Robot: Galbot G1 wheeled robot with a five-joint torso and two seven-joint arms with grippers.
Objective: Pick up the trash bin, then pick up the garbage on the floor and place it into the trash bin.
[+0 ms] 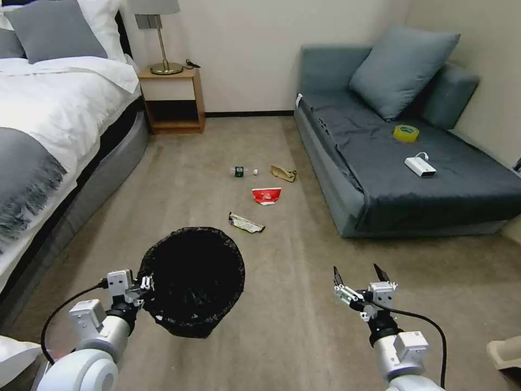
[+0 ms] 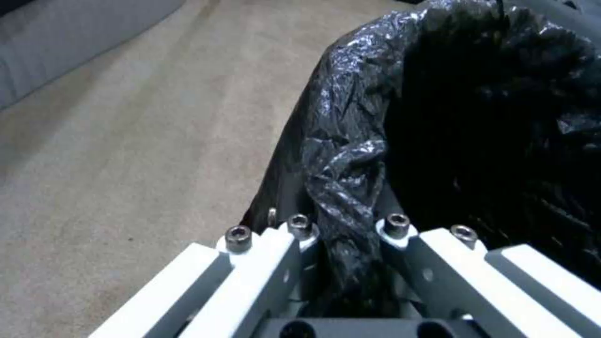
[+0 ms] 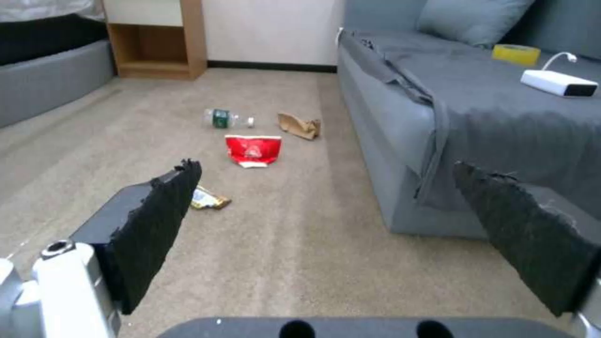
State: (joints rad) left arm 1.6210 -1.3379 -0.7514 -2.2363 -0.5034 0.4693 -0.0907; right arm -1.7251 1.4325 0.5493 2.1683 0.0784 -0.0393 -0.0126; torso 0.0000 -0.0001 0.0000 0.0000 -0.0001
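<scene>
My left gripper [image 1: 145, 283] is shut on the near-left rim of the trash bin [image 1: 192, 279], a round bin lined with a crinkly black bag [image 2: 338, 155], held above the carpet. My right gripper [image 1: 359, 273] hangs open and empty to the bin's right; its black pads [image 3: 159, 220] frame the floor ahead. The garbage lies on the carpet beyond: a yellow-silver wrapper [image 1: 246, 222] [image 3: 210, 199] nearest, a red-and-white carton [image 1: 266, 195] [image 3: 253, 150], crumpled brown paper [image 1: 284, 173] [image 3: 299, 126] and a clear bottle with a green label [image 1: 242, 171] [image 3: 225, 119].
A grey sofa [image 1: 401, 179] stands to the right, with a yellow tape roll [image 1: 406, 133] and a white box with a cable [image 1: 420, 165] on it. A bed [image 1: 49, 125] runs along the left. A wooden nightstand [image 1: 172, 100] with a lamp stands at the far wall.
</scene>
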